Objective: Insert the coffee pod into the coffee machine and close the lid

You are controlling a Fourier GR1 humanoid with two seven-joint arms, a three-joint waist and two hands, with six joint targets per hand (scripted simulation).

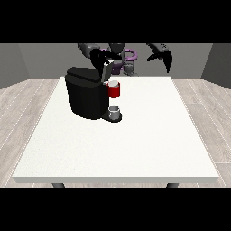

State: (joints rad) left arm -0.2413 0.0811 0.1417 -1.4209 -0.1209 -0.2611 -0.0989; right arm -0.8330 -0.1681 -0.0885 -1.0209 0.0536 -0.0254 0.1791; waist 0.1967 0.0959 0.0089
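The black coffee machine (85,97) stands on the left half of the white table (149,135). Its lid (106,72) is tilted up at the machine's top right corner. Below the lid sits the red pod holder (114,91), with the pale top of the coffee pod (113,83) showing in it. The hand at the view's left (99,57) is right above the raised lid, at or very near its top edge; I cannot tell whether they touch. The hand at the view's right (163,55) hangs in the air over the table's far edge, fingers relaxed and pointing down, holding nothing.
A small grey cup (115,112) stands on the machine's drip base under the pod holder. The robot's torso (124,61) is behind the table's far edge. Bare table surface stretches from the machine to the front and right edges.
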